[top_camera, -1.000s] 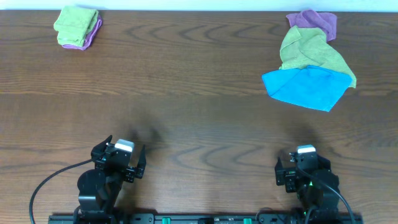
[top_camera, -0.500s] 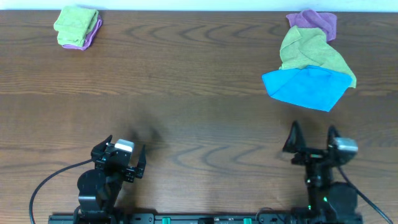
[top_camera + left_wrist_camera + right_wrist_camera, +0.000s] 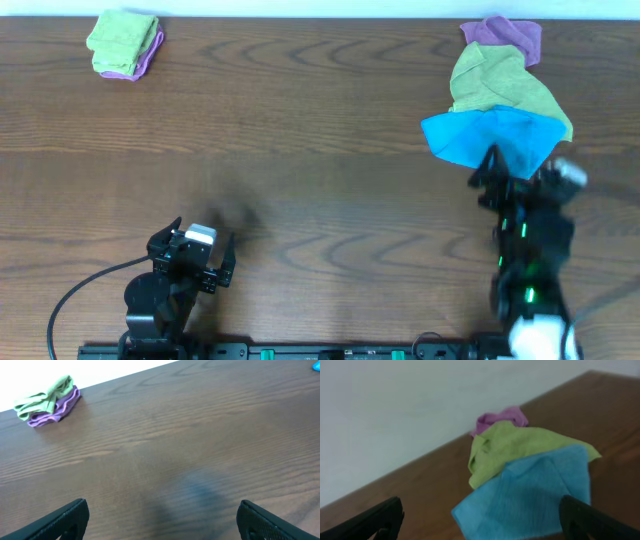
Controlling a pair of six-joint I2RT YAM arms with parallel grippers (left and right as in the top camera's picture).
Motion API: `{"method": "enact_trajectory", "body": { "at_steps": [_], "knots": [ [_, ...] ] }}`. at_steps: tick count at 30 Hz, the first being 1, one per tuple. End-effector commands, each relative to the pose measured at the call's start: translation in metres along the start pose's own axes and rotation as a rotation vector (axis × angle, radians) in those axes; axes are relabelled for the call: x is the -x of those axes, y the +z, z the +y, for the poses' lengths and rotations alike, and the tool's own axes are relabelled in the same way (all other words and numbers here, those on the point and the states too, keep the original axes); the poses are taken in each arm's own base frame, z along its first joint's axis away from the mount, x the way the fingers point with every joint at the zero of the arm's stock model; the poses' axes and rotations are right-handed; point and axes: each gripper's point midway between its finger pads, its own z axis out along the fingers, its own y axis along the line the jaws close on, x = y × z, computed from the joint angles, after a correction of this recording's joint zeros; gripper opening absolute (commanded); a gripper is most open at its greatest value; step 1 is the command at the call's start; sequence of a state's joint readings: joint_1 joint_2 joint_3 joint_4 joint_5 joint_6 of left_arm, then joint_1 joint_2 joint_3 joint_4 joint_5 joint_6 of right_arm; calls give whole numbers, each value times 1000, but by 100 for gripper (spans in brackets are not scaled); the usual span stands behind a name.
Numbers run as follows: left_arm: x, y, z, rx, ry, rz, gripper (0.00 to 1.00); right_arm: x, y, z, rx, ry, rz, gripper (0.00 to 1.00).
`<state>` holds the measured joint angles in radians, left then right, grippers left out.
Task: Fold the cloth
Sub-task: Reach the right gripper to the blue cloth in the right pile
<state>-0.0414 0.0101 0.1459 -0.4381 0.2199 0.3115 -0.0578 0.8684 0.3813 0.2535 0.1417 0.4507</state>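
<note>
Overhead shows both heaps at once, while each wrist view catches mostly one. My right pincer point(image 3: 515, 160), fingers spread wide, hovers over the near edge of the cloth point(image 3: 465, 138). The cloth lies far right on the table point(image 3: 300, 150), its far side on top of a crumpled light-green cloth point(image 3: 500, 85). A purple cloth point(image 3: 510, 35) lies behind that, touching the green. My right wrist view shows only this heap. My left pincer point(image 3: 203, 238), also spread, sits at the near left, well apart from every cloth. Its wrist view shows the folded green cloth point(image 3: 45, 397) resting on a folded purple one point(image 3: 55, 410) at the far left, plus a blue sliver at the upper right corner. Count: one blue cloth, two green, two purple.
</note>
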Motion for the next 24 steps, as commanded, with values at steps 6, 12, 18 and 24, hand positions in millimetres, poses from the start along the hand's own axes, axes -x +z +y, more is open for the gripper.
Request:
{"method": "enact_trajectory", "body": {
  "at_steps": [6, 12, 18, 24],
  "knots": [
    [-7, 3, -4, -16, 2, 11, 95, -1, 100, 2, -84, 38, 318, 99],
    [-7, 3, -4, -16, 2, 11, 96, -14, 138, -20, -191, 57, 480, 99],
    [-7, 3, -4, -16, 2, 11, 96, -28, 156, -11, -66, 140, 587, 99],
    [-7, 3, -4, -16, 2, 11, 95, -25, 156, 7, 20, 244, 602, 99]
  ]
}}
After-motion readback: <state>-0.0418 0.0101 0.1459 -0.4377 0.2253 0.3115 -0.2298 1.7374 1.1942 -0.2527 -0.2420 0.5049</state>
